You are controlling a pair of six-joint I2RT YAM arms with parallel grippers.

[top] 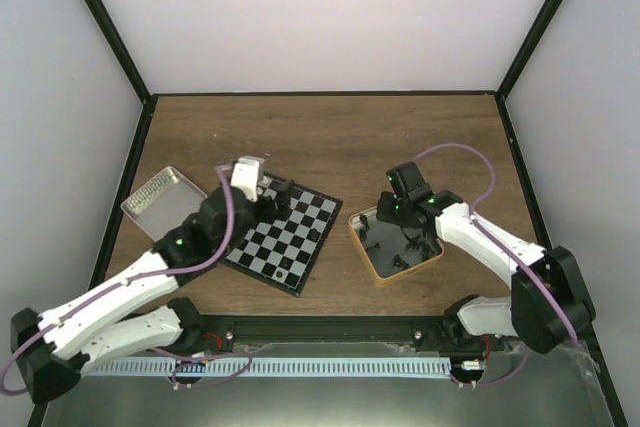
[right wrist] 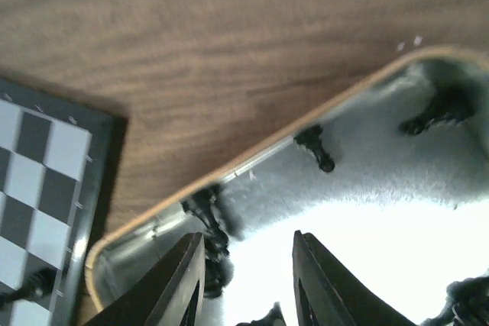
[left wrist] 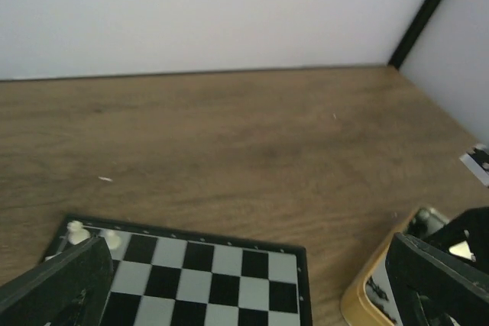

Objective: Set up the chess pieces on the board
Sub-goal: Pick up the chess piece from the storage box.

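While right jaws gape, a black piece [right wrist: 208, 217] sits just outside.

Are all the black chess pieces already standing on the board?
No, several black pieces lie inside the gold-rimmed tin, off to the side of the board.

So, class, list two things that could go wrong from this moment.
The open right end effector hangs over black pieces lying beside the wall of the gold-rimmed tin; it may strike the rim. The open left end effector sits high above the chessboard; it could topple the white pieces there when lowered.
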